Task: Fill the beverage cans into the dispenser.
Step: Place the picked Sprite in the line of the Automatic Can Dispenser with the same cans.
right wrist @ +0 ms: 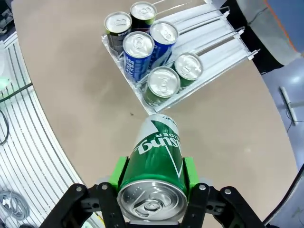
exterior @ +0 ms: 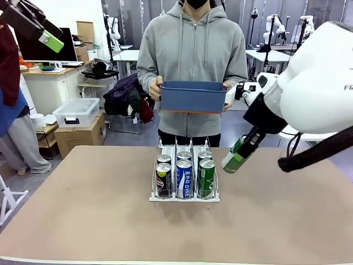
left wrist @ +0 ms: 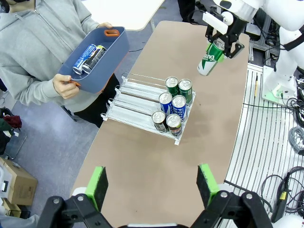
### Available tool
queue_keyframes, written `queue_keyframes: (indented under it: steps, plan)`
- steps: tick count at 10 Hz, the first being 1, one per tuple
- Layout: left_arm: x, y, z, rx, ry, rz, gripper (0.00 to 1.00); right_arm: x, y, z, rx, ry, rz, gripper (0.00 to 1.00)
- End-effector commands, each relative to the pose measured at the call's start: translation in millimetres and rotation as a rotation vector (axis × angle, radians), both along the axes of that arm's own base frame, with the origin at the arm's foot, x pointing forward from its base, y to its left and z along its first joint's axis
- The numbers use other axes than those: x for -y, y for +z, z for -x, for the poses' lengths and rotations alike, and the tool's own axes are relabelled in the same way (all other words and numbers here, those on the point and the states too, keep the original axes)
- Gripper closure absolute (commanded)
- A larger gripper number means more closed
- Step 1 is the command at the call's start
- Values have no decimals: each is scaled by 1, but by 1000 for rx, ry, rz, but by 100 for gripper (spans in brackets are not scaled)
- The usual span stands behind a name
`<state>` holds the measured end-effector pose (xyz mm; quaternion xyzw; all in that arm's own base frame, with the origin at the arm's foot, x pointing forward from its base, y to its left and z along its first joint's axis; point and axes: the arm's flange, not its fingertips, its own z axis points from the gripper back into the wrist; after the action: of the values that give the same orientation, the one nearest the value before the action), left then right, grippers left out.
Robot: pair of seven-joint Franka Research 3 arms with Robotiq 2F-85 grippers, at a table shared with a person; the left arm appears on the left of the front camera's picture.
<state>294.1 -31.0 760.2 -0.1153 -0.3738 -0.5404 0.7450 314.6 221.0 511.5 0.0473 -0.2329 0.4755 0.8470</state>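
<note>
The dispenser (exterior: 156, 194) stands mid-table with several beverage cans (exterior: 184, 178) at its front: two black in the left lane, two blue in the middle, two green on the right. My right gripper (exterior: 242, 150) is shut on a green can (exterior: 234, 159), tilted and held above the table just right of the dispenser. From the right wrist, the green can (right wrist: 156, 161) sits between the green pads (right wrist: 118, 173), with the dispenser (right wrist: 216, 40) ahead. My left gripper (left wrist: 152, 185) is open and empty, high above the table's near left; it also appears in the front view's top corner (exterior: 48, 37).
A person at the far side holds a blue bin (exterior: 193, 96) at waist height. From the left wrist the bin (left wrist: 111, 54) shows two more cans (left wrist: 89, 58) lying in it. The rear halves of the dispenser's lanes (left wrist: 135, 97) are bare. Open tabletop lies all around.
</note>
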Motion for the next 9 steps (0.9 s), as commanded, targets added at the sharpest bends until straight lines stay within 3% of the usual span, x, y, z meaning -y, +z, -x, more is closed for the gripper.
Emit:
queue_keyframes:
  steps: [1, 5, 8, 9]
  plan:
    - [0, 0, 0, -1, 1, 0, 0, -15, -12, 8, 63, -76, 12, 100]
    - [0, 0, 0, -1, 1, 0, 0, -46, -42, 15, 0, -45, -14, 100]
    - [0, 0, 0, -1, 1, 0, 0, -58, -49, 12, -21, -156, 15, 100]
    - [0, 0, 0, -1, 1, 0, 0, -49, -50, 12, -38, -51, -1, 100]
